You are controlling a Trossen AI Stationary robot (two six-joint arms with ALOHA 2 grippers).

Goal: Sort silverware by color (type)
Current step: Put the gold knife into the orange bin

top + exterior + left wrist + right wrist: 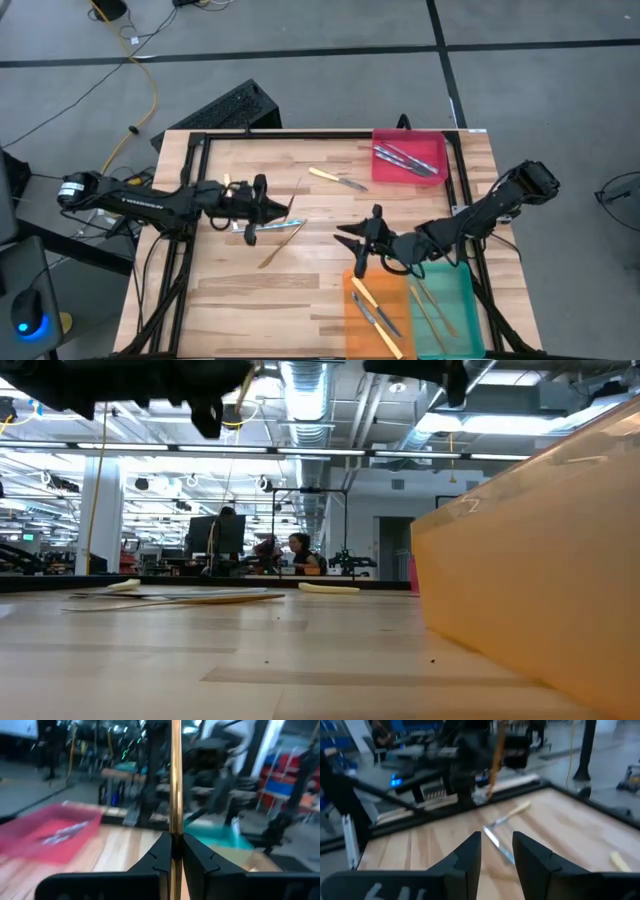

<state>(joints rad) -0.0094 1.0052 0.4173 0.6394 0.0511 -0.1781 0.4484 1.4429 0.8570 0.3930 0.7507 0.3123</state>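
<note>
Two arms work over the wooden table point(250, 290). The left gripper point(175, 851) is pinched tight on a thin gold-coloured metal utensil, holding it up off the table. The right gripper point(497, 851) hangs with its fingers apart, holding nothing, near the orange tray point(352, 318).

Colours across the pale, light-wood bench point(250, 290)

The trays are red point(430, 145), orange point(358, 325) and teal point(465, 300); the black left claw point(175, 851) pinches a gold-coloured metal utensil point(175, 780), a yellow-handled, silver-ended knife point(337, 179) lies apart, and the right claw point(496, 851) is black.
</note>
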